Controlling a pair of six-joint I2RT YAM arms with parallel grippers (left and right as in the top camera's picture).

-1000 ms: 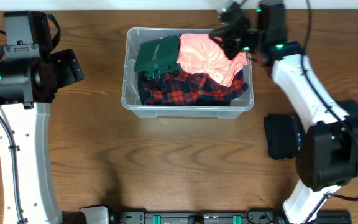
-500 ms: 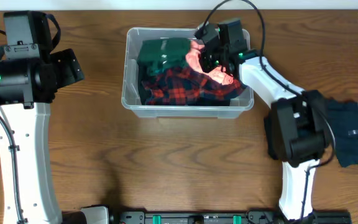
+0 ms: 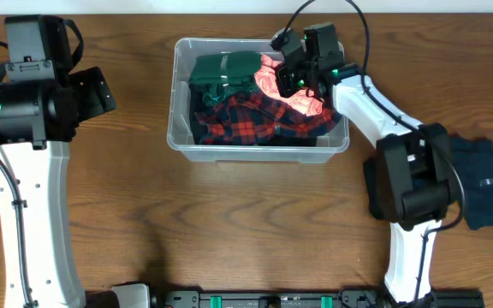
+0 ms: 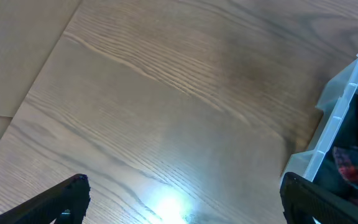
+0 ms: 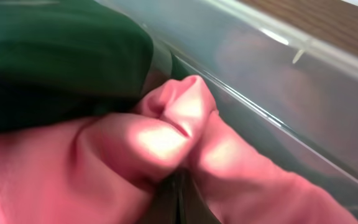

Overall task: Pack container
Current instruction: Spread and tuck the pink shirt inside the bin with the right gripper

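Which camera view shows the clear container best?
The overhead view: the whole container shows. The left wrist view catches only one corner; the right wrist view only a stretch of wall behind the pink cloth.

The surface (image 3: 229,222) is brown wood with plain grain; a bright glare (image 4: 166,202) lies on it.

Crumpled salmon-pink cloth (image 5: 154,143) fills the centre and bottom, dark green fabric (image 5: 55,56) sits upper left, and a clear plastic container (image 5: 278,93) wall crosses upper right.
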